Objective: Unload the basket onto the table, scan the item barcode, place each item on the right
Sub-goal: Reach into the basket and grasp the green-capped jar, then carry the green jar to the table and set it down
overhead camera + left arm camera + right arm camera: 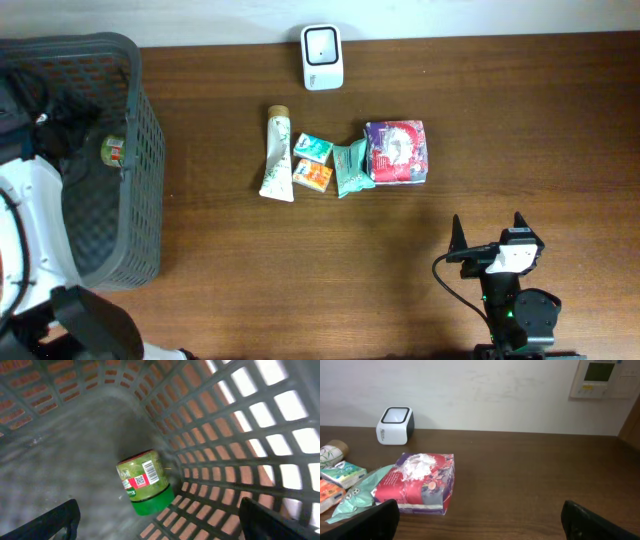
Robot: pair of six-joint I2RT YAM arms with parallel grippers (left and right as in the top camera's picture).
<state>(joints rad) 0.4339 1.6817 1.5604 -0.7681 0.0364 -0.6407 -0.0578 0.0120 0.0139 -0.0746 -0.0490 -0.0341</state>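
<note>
Dark brown wooden table (400, 260) against a plain white wall (495, 390), seen from above and from two wrist cameras. A grey plastic basket (150, 150) with lattice walls sits at the left edge of the table. Inside it lies a small jar (142, 480) on its side, with a green lid and a green label. The jar rests on the basket floor, close against one wall, and its barcode and a square code face up.

The left gripper (157, 522) hangs inside the basket above the jar. Its two black fingers are spread wide at the lower corners of the wrist view and have hold of nothing.

A small white scanner (322, 56) stands at the far edge of the table, well apart from the basket. Near the middle of the table lies a row of goods: a tube (277, 155), a green box (314, 148), an orange box (313, 176), a teal packet (350, 168) and a tissue pack (398, 152).

The right gripper (487, 222) is at the near right of the table, jaws wide apart and empty.
</note>
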